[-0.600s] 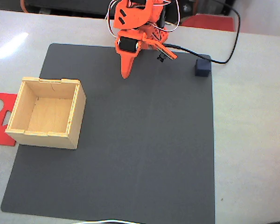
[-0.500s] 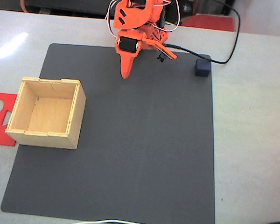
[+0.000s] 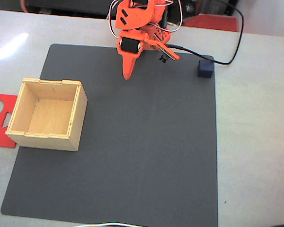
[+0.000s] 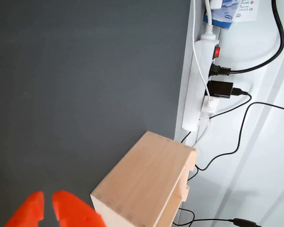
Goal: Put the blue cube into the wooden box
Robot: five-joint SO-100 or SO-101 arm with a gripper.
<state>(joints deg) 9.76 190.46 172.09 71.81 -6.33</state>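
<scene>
1. The cube [image 3: 205, 68] sits at the mat's [image 3: 132, 156] far right corner in the fixed view, a black cable [image 3: 227, 59] passing just beside it.
2. It looks light, rigid and matte, so it should not slip; opposite flat faces offer the natural hold.
3. The box [image 3: 47, 114] stands open-topped on the mat's left edge, well apart from the cube, with nothing inside.
4. The gripper [image 3: 128, 71] hangs over the mat's far edge, carrying nothing; in the wrist view its orange fingertips [image 4: 33, 213] stand nearly together, a thin gap between them.
5. Count: one cube, one box, one mat, one red sheet [image 3: 0, 118] poking out at the left, one power strip [image 4: 199, 80] in the wrist view.
</scene>
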